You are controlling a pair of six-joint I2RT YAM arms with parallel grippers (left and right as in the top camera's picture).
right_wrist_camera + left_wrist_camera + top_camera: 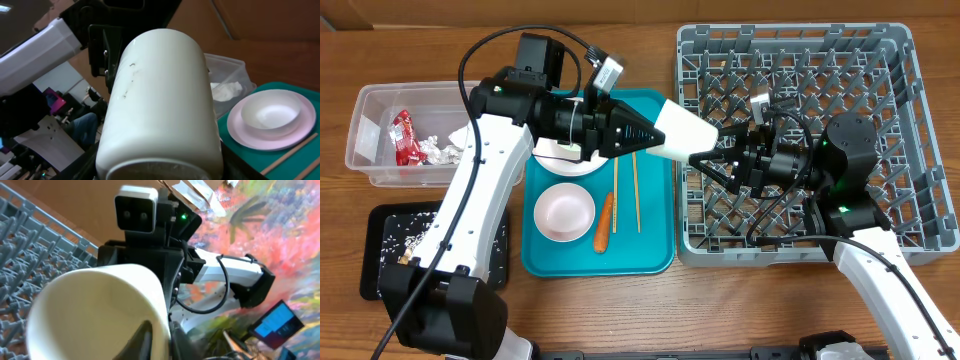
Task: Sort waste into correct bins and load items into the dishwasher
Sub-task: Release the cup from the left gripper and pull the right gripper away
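The small white cup (pixel 685 130) hangs sideways over the gap between the teal tray (pixel 660 255) and the grey dish rack (pixel 910 60). My left gripper (pixel 645 135) is shut on its rim, one finger inside the cup (pixel 100 315) and one outside (pixel 157 340). My right gripper (pixel 705 145) is closed on the cup, its fingers on either side of the cup's base (pixel 160 100). On the teal tray lie a white bowl (pixel 565 212), an orange carrot (pixel 604 222) and the chopsticks (pixel 636 190). A plate (pixel 240 135) with a bowl (pixel 272 112) on it sits partly under my left arm.
The clear tub (pixel 370 110) at the left holds the red wrapper (pixel 405 135) and crumpled white and foil scraps (pixel 445 148). The black tray (pixel 380 250) in front of it holds rice-like bits. The rack fills the right side.
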